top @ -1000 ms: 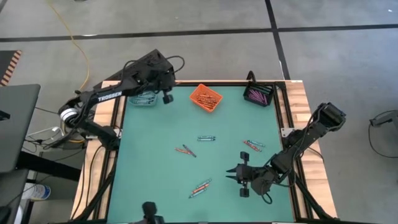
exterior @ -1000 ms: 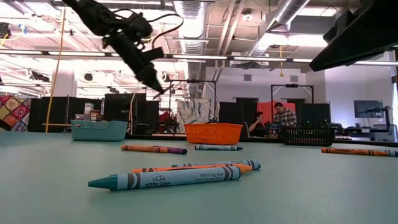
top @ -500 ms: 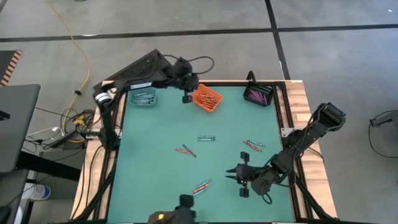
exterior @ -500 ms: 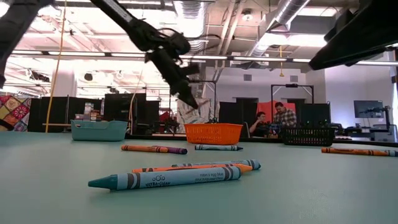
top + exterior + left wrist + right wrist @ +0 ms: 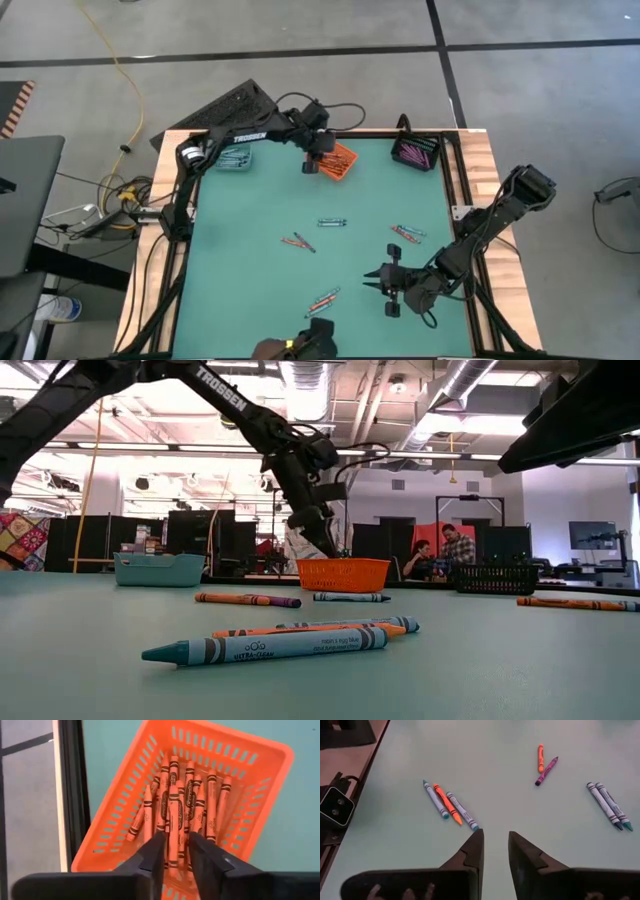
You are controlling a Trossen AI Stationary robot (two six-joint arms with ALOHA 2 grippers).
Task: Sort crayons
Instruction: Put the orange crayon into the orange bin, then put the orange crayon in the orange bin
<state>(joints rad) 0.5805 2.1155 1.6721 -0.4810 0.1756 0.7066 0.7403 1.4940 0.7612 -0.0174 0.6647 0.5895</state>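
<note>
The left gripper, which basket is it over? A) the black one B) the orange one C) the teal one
B: the left gripper hangs over the orange basket, and its wrist view looks straight down at the orange crayons inside.

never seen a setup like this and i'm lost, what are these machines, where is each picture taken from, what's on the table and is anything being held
These are two dark robot arms at a green table, sorting crayons by colour. One picture looks straight down from above, one looks level across the tabletop, and two come from cameras on the arms' wrists.

The left gripper hangs over the orange bin. Its wrist view shows the bin full of orange crayons, with one orange crayon lying between its fingers; whether it is still gripped I cannot tell. The right gripper waits low at the table's near right, a little open and holding nothing.

At the back also stand a teal bin and a black bin. Loose crayons lie scattered in small groups across the middle of the table.
</note>
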